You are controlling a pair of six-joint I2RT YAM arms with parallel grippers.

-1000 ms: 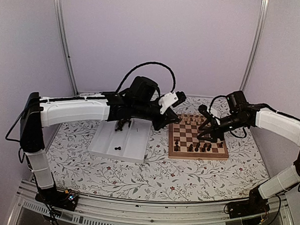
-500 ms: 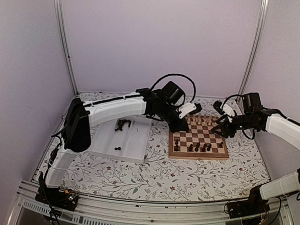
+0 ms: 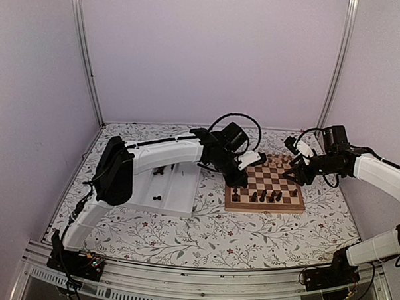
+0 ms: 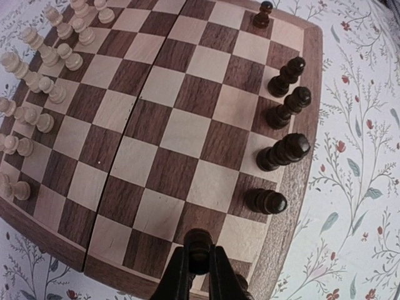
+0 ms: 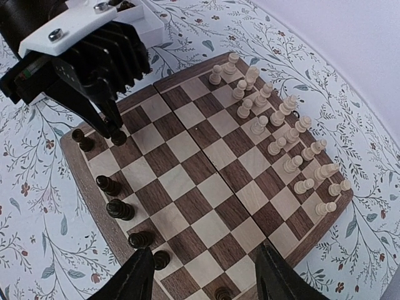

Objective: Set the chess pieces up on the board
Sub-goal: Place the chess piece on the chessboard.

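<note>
Top view: left jaws hang low at the left edge of the board (image 3: 264, 207); right jaws hover beside its right edge. Left wrist: jaws clenched on a dark piece (image 4: 199, 245) above the board's edge row; probably light, slick and tippy; best pinched at the head. Right wrist: jaws spread, empty.

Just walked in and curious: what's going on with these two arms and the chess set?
The left claw is shut on a dark chess piece, holding it over the board near one end of the dark row, where several dark pieces stand. The right claw hangs open above the board, empty. Pale pieces line the opposite side; a few dark ones lie in the white tray.
</note>
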